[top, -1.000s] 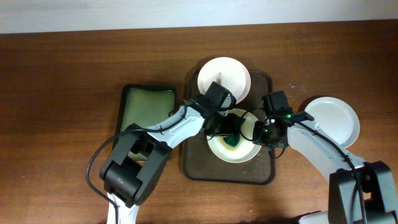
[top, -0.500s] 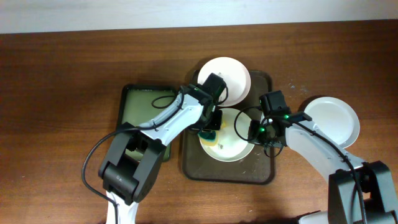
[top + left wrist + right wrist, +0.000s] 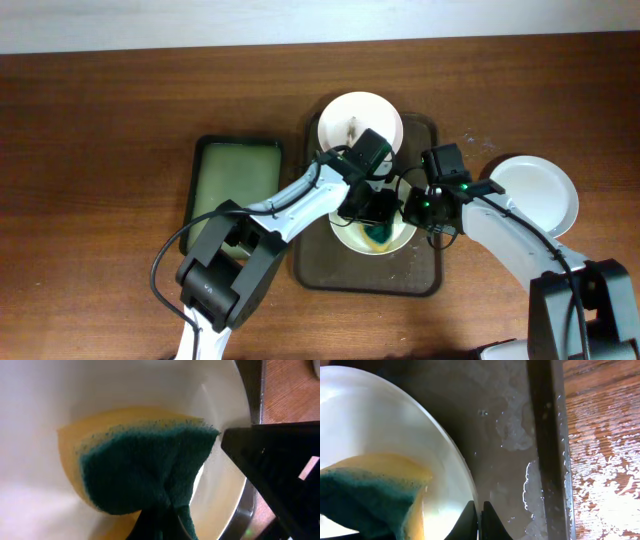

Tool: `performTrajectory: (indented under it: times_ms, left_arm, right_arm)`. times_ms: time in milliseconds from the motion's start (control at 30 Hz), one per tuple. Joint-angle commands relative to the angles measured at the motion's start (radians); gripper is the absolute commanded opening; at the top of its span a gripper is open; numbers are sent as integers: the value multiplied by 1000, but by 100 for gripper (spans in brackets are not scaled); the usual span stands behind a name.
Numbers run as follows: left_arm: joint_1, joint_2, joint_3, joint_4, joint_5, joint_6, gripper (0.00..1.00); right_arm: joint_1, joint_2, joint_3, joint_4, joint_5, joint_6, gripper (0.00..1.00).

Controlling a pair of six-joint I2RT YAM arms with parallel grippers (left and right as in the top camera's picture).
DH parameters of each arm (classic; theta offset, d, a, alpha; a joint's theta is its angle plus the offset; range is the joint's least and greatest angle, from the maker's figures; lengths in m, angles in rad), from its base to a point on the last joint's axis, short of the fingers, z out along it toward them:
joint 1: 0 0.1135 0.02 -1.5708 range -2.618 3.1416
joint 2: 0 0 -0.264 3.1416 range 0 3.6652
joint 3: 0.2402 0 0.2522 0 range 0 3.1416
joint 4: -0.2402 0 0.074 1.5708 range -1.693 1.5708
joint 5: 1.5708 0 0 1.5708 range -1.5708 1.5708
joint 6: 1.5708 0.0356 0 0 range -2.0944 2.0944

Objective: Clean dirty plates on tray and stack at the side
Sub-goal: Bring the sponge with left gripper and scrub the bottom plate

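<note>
A white plate lies on the near half of the dark brown tray. My left gripper is shut on a green and yellow sponge and presses it on this plate; the sponge fills the left wrist view. My right gripper is shut on the plate's right rim, fingers either side of the edge. A second plate with small dark specks sits at the tray's far end. A third plate lies on the table right of the tray.
A smaller green tray lies left of the brown tray. Water is smeared on the tray floor and on the wood beside it. The table's far edge meets a white wall.
My left gripper has swept the sponge from the plate's middle to its left side and back to the middle right. The right gripper has stayed on the rim.
</note>
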Motion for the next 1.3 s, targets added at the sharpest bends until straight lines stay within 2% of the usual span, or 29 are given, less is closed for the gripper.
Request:
performTrajectory:
  times_ms: [0, 33, 100, 267, 433, 533, 600, 700, 900, 1033, 1100, 1267]
  left_arm:
    - [-16, 22, 5, -18, -200, 25, 0]
    - [-15, 22, 5, -53, -399, 24, 0]
    - [-10, 22, 6, -89, -562, 24, 0]
    - [38, 22, 85, -251, -761, 1, 0]
    - [62, 24, 85, -230, -726, -6, 0]
    - [55, 33, 85, -167, -499, -5, 0]
    - [38, 55, 85, -107, -264, -3, 0]
    - [12, 85, 85, -45, -55, 17, 0]
    - [-19, 89, 88, 29, 127, 71, 0]
    - [-6, 89, 89, 23, 121, 117, 0]
    - [18, 87, 94, -1, 73, 118, 0]
    - [142, 21, 216, -264, -288, 118, 0]
  right_arm:
    - [10, 3, 10, 18, -29, 15, 4]
    - [10, 3, 10, 18, -30, 15, 4]
    - [10, 3, 10, 17, -33, 15, 4]
    - [10, 3, 10, 17, -33, 15, 4]
    - [10, 3, 10, 17, -32, 15, 4]
    - [10, 3, 10, 18, -33, 15, 4]
    - [10, 3, 10, 17, -33, 15, 4]
    - [10, 3, 10, 16, -33, 14, 4]
    - [11, 3, 10, 10, -33, 14, 4]
    - [10, 3, 10, 6, -33, 14, 4]
    - [10, 3, 10, -2, -33, 14, 4]
    - [10, 1, 15, -6, -33, -30, 4]
